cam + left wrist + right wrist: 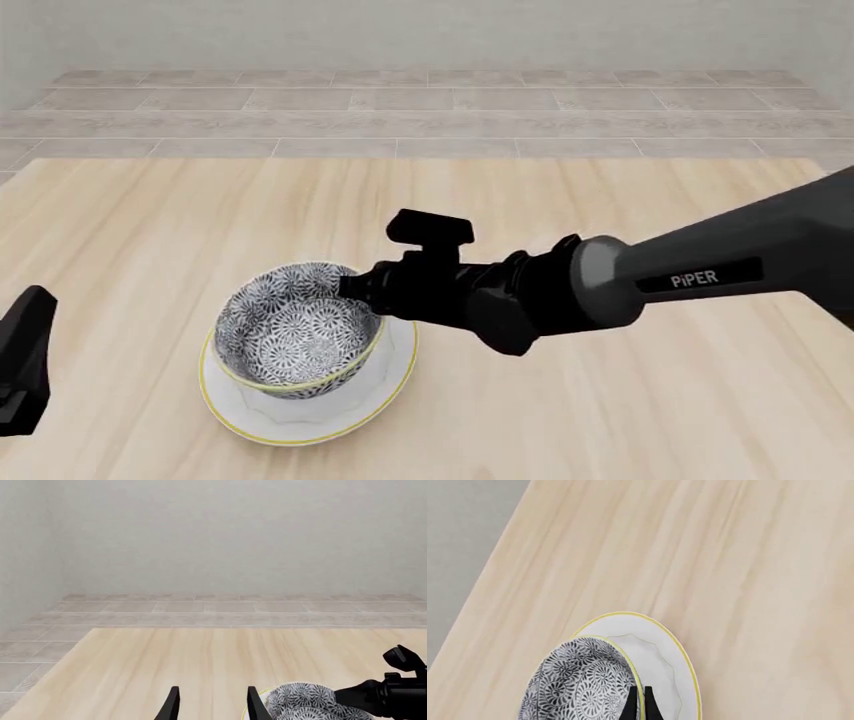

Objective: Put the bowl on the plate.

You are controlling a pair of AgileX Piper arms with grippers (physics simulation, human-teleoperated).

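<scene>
The patterned bowl (pixel 296 340) sits tilted over the white plate (pixel 387 385) at the table's front left; I cannot tell whether it touches the plate. My right gripper (pixel 363 288) reaches in from the right and is shut on the bowl's rim on its right side. The right wrist view shows its fingertips (pixel 630 705) pinching the yellow rim of the bowl (pixel 580 685), with the plate (pixel 660 650) beneath. My left gripper (pixel 212 689) is open and holds nothing. It stands just left of the bowl (pixel 303 700), and only its edge (pixel 20 365) shows in the front view.
The right arm (pixel 694 275) crosses the table's right half on a diagonal and also shows in the left wrist view (pixel 390 692). The wooden tabletop (pixel 534 200) stretches back to a tiled floor (pixel 427 110) and a pale wall.
</scene>
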